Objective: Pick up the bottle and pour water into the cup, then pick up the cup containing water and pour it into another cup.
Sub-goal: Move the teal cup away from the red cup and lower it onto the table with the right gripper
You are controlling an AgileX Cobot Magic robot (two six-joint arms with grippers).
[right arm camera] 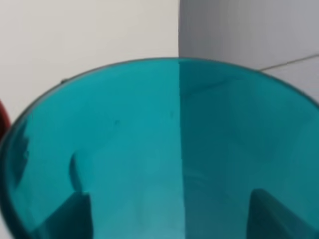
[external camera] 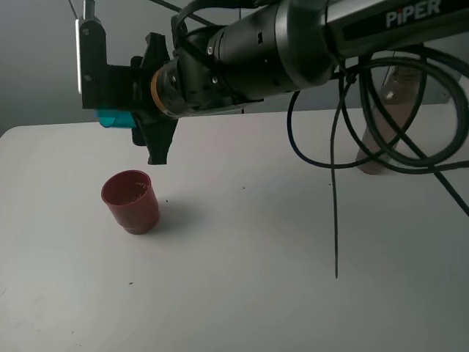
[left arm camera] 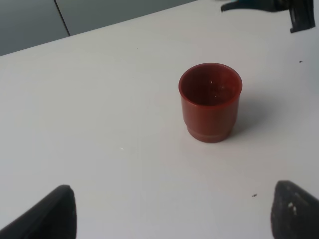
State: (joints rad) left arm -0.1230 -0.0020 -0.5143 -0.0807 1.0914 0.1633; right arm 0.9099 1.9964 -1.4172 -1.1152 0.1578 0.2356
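Observation:
My right gripper [external camera: 110, 99] reaches across to the left side and is shut on the teal cup [external camera: 113, 119], which is held in the air tipped on its side. The teal cup [right arm camera: 169, 149] fills the right wrist view, and the dark fingers [right arm camera: 65, 219] show through its wall. The dull-red cup [external camera: 130, 202] stands upright on the table just below and slightly right of it. My left gripper [left arm camera: 172, 214] is open, high over the table, with the red cup [left arm camera: 210, 99] ahead of it. The smoky brown bottle [external camera: 381, 121] stands at the back right, behind cables.
The white table [external camera: 256, 257] has its back edge against a grey wall. Black cables [external camera: 344, 147] hang from the right arm over the table's right half. The right arm's body [external camera: 264, 51] spans the top of the high view.

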